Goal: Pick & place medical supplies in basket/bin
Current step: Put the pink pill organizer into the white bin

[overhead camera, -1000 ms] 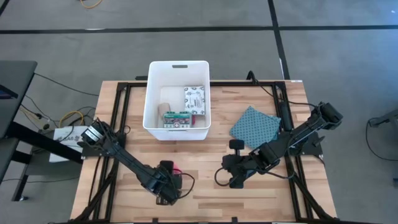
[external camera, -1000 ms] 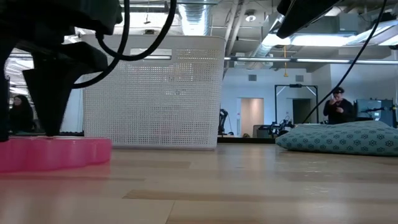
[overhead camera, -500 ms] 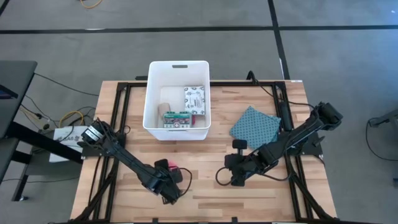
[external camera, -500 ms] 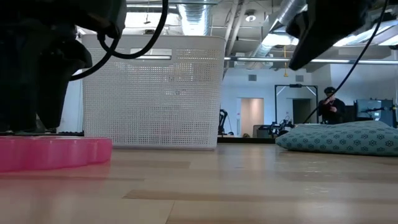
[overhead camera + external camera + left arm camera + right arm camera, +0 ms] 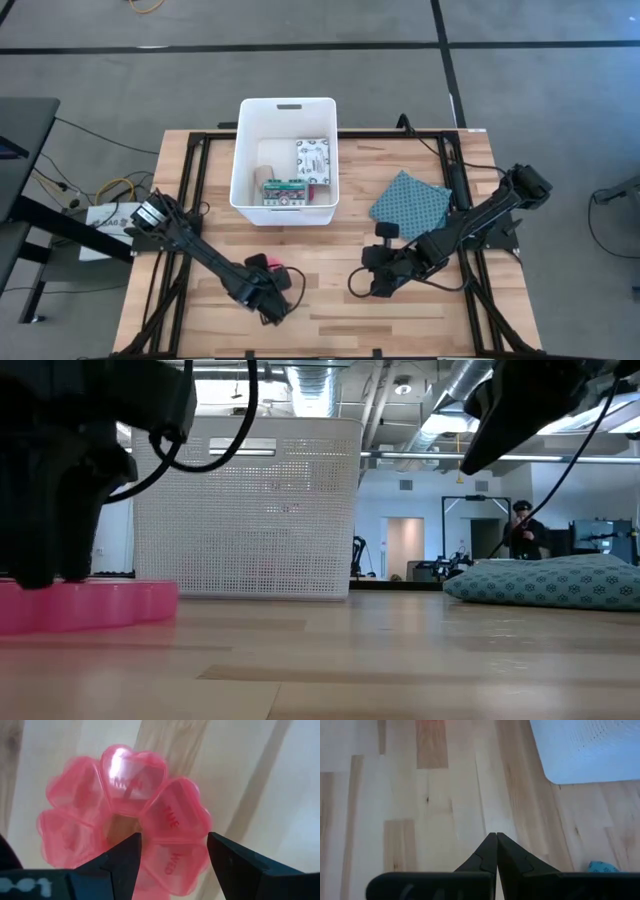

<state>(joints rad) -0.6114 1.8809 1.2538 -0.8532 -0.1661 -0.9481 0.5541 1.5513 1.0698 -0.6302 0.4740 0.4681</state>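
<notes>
**While the pink disc waits on the table, we line up the left gripper to grasp it**

Since everything here sits in relation to the white bin [image 5: 286, 160], we use it as our landmark. The bin stands at the far middle of the wooden table [image 5: 330, 310]. Inside it lie a white black-patterned pouch [image 5: 313, 158] and a teal-green printed packet [image 5: 284, 191].

The pink disc [image 5: 125, 817], a ring of heart-shaped compartments marked with weekdays, lies flat on the wood, on the near side of the bin and a little to its left. Our left gripper [image 5: 172, 852] is directly over it. Its jaws stand open, one finger toward the central hole and the other past the outer edge, not yet pinching.

Our right gripper [image 5: 496, 851] waits to the near right of the bin, jaws pressed together and holding nothing. A teal dotted cloth [image 5: 411, 203] lies right of the bin.

We judge the step in hand to be the grasp of the disc. Next we would need to close on its rim, lift clear, and carry it over the bin wall.
</notes>
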